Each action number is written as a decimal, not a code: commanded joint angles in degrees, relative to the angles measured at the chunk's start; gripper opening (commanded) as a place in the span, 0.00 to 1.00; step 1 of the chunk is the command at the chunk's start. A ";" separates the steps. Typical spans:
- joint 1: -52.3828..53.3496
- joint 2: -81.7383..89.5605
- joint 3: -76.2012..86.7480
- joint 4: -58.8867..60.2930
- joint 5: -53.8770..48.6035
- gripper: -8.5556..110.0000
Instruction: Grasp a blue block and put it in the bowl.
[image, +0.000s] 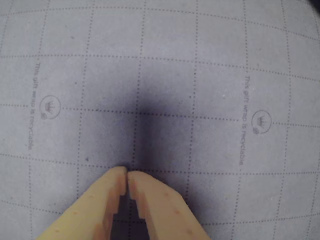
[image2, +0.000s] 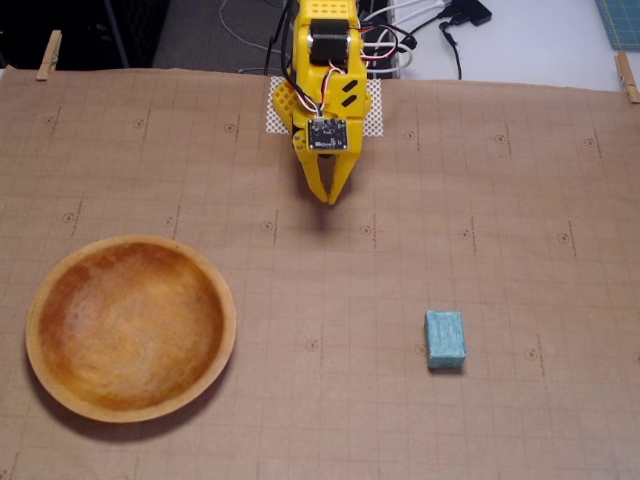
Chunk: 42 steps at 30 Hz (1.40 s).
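In the fixed view the bowl (image2: 130, 327) lies at lower left, close to the frame's left edge. The blue block (image2: 445, 338) lies flat at lower right, well apart from it, bare gridded paper (image2: 320, 400) all around both. Farther back, at upper centre, the yellow arm points down over the paper, the gripper (image2: 331, 200) fingertips together and holding nothing; the wrist view shows the same.
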<state>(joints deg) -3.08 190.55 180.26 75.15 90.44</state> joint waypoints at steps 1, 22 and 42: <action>-0.53 0.18 -0.79 0.00 -0.53 0.05; -0.53 0.18 -0.79 0.00 -0.53 0.05; -8.79 6.42 -7.12 0.35 0.26 0.05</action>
<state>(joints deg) -8.70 193.71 178.51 75.15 90.62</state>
